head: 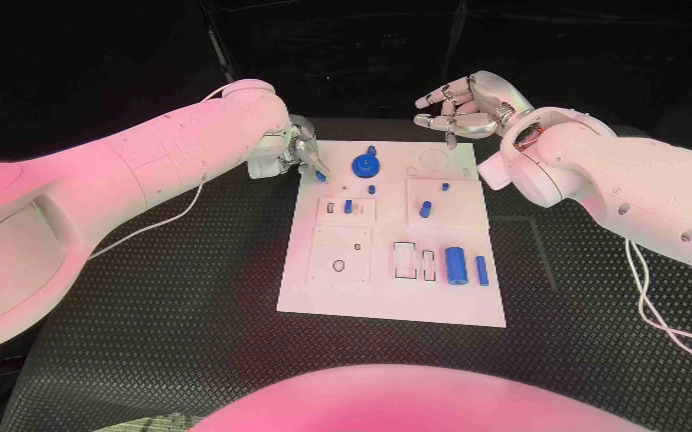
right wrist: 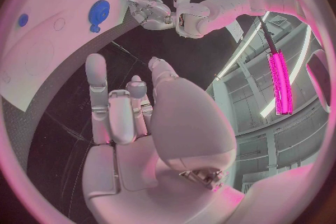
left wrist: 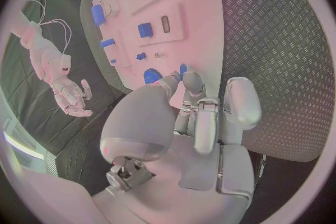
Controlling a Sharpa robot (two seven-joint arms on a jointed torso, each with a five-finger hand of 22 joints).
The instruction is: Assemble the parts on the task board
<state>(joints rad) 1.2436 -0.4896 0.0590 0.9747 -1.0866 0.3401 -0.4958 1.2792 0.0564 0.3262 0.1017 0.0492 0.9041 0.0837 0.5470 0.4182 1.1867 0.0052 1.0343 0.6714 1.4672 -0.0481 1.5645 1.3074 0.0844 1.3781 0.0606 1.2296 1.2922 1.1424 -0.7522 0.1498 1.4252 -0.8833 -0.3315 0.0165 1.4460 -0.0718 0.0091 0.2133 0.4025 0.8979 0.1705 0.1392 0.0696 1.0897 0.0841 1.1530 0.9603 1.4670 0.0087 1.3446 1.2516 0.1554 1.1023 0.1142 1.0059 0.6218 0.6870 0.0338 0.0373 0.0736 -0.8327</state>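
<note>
The white task board [head: 325, 282] lies mid-table with blue parts on it. My left hand [head: 296, 152] reaches over the board's far left corner and pinches a small blue part [head: 320, 176] between its thumb and a finger; the left wrist view shows that part [left wrist: 183, 70] at the fingertips of the left hand [left wrist: 203, 112]. A round blue part [head: 364, 164] sits just right of it. My right hand [head: 462, 107] hangs raised over the far right corner, fingers apart and holding nothing; the right wrist view shows the right hand [right wrist: 133, 117] the same way.
More blue parts stand on the board: a thick cylinder [head: 456, 264] and a slim one [head: 482, 270] near the front right, and small pegs [head: 426, 209] in the middle. Black ridged table [head: 173, 302] surrounds the board. A white cable [head: 642, 292] trails from the right arm.
</note>
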